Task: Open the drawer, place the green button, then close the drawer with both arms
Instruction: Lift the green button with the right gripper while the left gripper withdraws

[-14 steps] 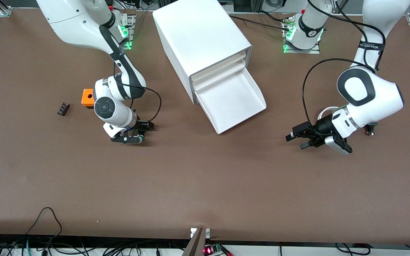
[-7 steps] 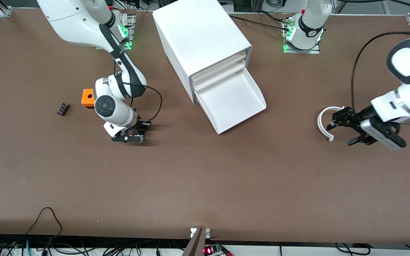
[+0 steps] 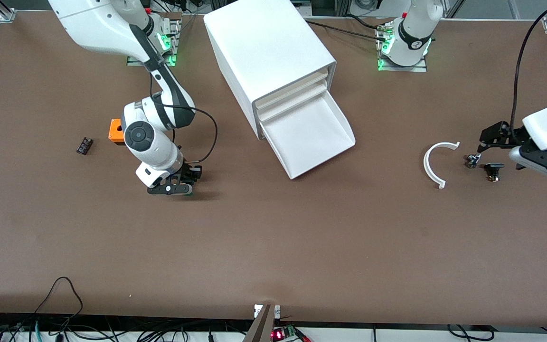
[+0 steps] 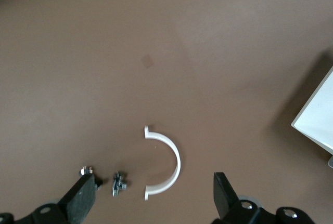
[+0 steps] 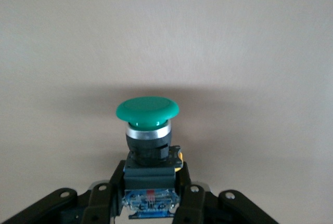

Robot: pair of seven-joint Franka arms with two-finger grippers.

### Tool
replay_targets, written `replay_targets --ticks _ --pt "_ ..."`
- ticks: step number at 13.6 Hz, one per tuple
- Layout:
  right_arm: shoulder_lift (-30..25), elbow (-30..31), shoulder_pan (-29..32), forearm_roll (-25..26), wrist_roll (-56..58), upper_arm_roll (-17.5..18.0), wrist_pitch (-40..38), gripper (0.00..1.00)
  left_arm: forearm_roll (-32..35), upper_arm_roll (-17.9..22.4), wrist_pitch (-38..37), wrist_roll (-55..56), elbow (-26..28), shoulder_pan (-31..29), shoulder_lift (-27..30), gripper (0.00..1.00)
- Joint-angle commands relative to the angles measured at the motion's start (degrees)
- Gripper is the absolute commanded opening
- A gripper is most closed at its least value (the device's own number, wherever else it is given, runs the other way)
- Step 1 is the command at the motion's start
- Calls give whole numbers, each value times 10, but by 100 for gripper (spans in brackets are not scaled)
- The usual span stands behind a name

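The white cabinet (image 3: 268, 52) stands mid-table. Its lowest drawer (image 3: 309, 135) is pulled out and looks empty; the two above it are shut. My right gripper (image 3: 174, 184) is low over the table between the orange cube and the drawer. In the right wrist view it (image 5: 148, 203) is shut on the black-and-blue body of the green-capped button (image 5: 148, 110). The gripper hides the button in the front view. My left gripper (image 3: 500, 148) is open and empty over the table toward the left arm's end. In the left wrist view it (image 4: 153, 203) hangs over a white half ring.
An orange cube with a hole (image 3: 117, 130) and a small black part (image 3: 84, 145) lie toward the right arm's end. The white half ring (image 3: 432, 164) (image 4: 166, 164) and two small parts (image 3: 472, 160) (image 3: 493, 171) lie toward the left arm's end.
My left arm has swung away from the drawer toward its own end of the table, uncovering the half ring and small parts. My right gripper has shifted only slightly.
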State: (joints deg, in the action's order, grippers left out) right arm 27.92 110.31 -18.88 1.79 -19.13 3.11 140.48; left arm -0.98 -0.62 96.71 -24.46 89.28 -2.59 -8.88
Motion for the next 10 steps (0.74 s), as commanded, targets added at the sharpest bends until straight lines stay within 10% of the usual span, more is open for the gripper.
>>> replay_targets --ticks 1,10 --pt "-24 -51 2 35 22 3 -64 22 21 0 -46 74 -31 4 4 100" --pt "-16 -255 8 58 287 96 -148 23 20 -13 -86 208 -49 10 8 100"
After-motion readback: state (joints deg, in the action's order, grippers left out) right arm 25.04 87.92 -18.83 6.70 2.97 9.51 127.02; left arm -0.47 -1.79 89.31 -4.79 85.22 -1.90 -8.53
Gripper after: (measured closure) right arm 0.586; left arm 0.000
